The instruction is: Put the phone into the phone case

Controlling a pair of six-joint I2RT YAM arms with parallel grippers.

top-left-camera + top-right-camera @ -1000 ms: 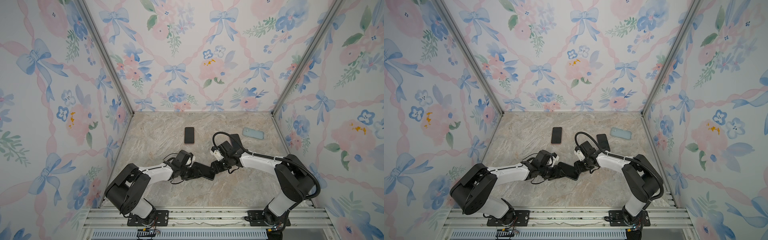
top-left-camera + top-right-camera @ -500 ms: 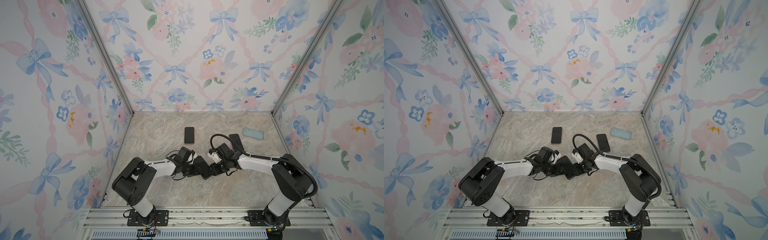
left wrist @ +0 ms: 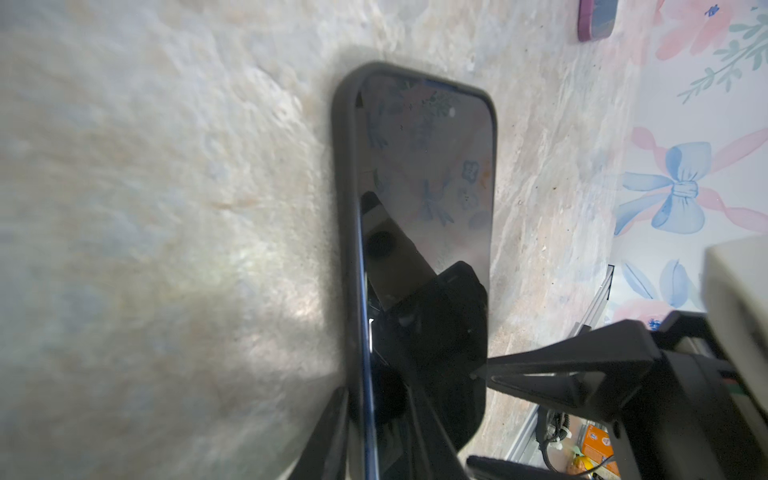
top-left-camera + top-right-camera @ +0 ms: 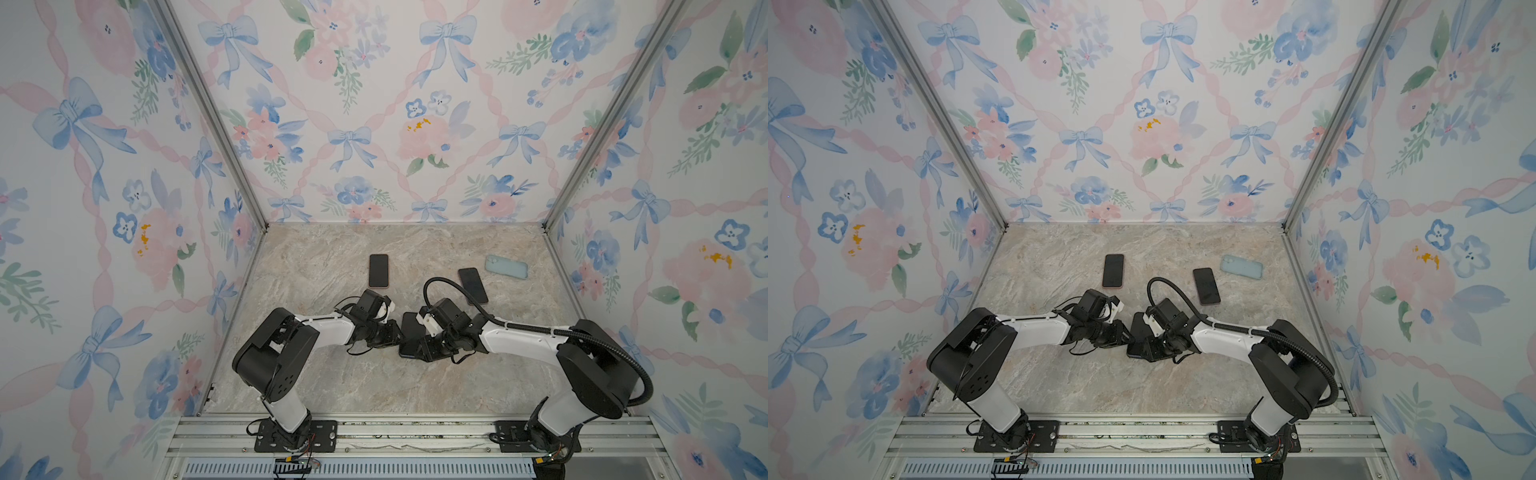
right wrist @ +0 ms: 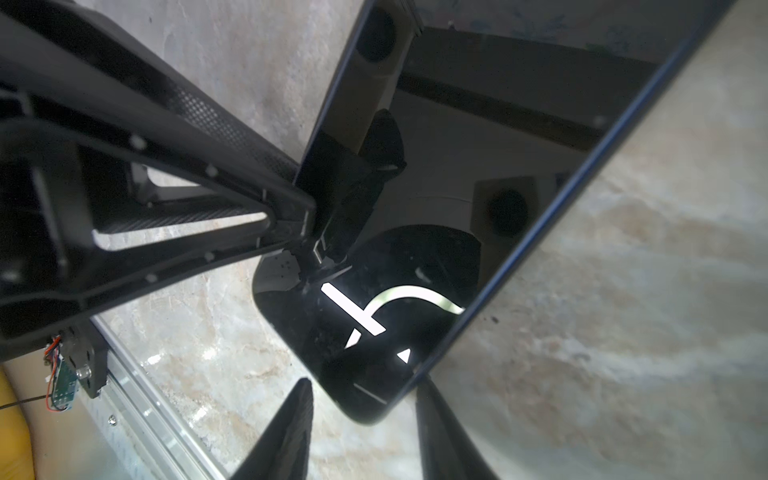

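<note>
A dark phone (image 4: 409, 332) (image 4: 1137, 330) lies on the marble floor between my two grippers. In the left wrist view its screen (image 3: 428, 174) sits inside a black phone case (image 3: 344, 199), and a blue phone edge (image 3: 366, 332) shows above the case wall near my fingers. My left gripper (image 3: 374, 399) (image 4: 392, 334) is part open across that long edge, one finger outside the case wall and one on the screen. My right gripper (image 5: 362, 384) (image 4: 415, 351) stands open around the phone's corner (image 5: 374, 407). One of its fingers (image 5: 440, 432) touches the blue edge; the other stands apart.
Two more dark phones (image 4: 378, 271) (image 4: 473, 285) lie further back on the floor. A light blue case (image 4: 506, 266) rests near the back right wall. Flowered walls close three sides, and a metal rail (image 4: 415, 434) runs along the front.
The phone has turned from lying crosswise to pointing more towards the back wall. My left jaws have closed in on its edge. My left wrist has shifted slightly towards the back, my right one slightly towards the front.
</note>
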